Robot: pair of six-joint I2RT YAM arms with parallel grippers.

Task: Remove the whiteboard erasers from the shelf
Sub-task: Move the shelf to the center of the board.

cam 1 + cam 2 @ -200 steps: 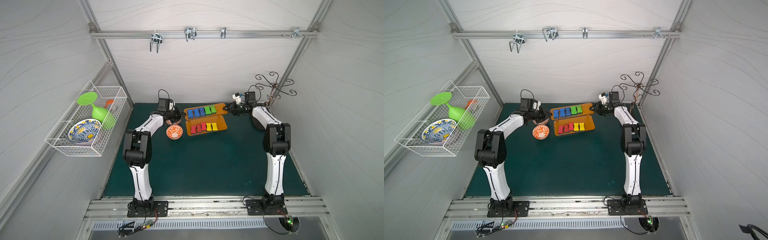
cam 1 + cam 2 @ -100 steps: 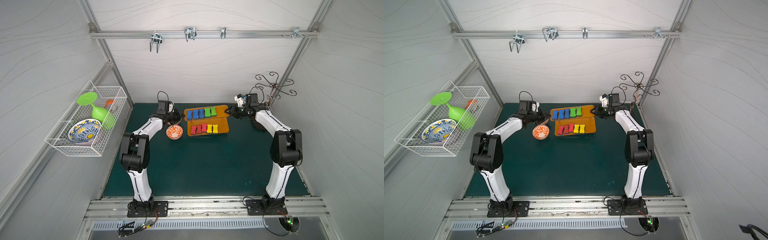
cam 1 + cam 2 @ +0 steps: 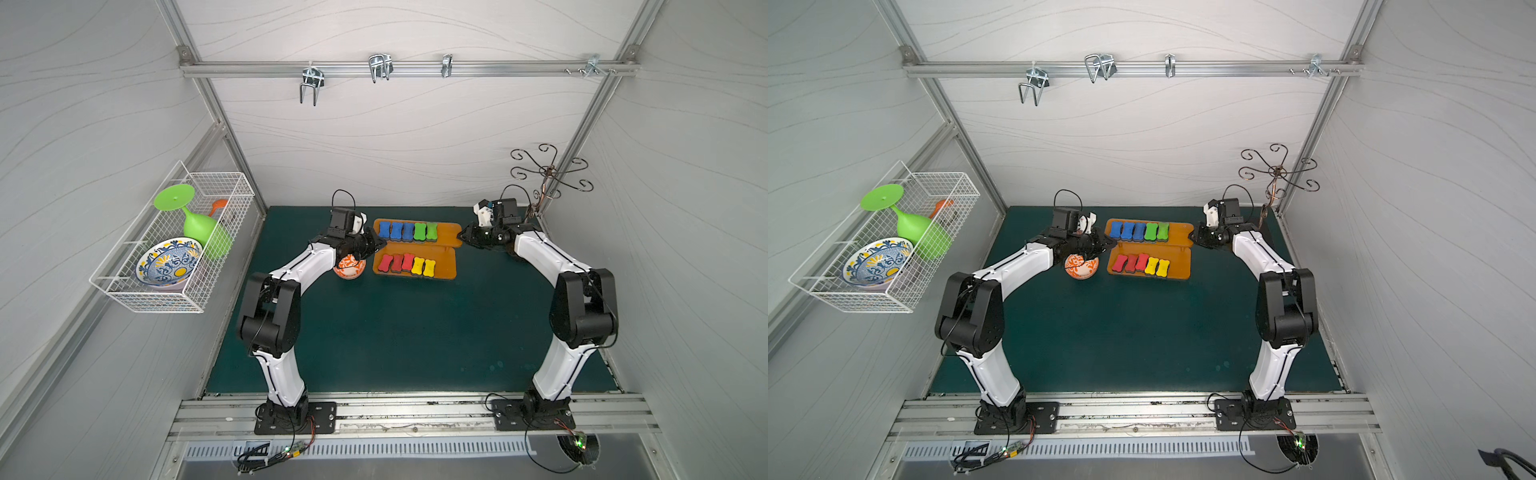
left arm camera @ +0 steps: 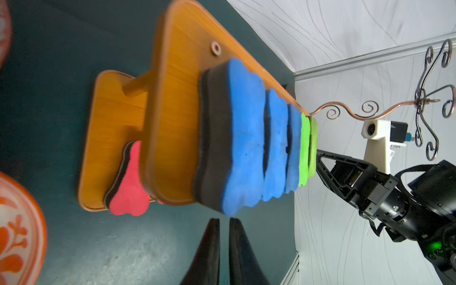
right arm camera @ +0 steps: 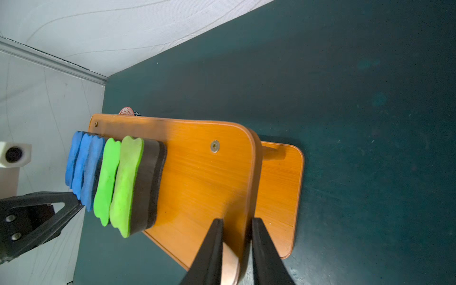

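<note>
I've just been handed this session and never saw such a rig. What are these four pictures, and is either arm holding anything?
Two robot arms stand at a green table. Two pictures look down from one overhead stereo camera; the other two come from a camera on each arm's wrist. On the table sit an orange two-tier shelf carrying ten foam erasers, five per tier, and a patterned bowl beside it. The left end effector is shut and empty, near the blue erasers. The right end effector has its fingers either side of the upper board's end; whether they pinch it, I cannot tell.
</note>
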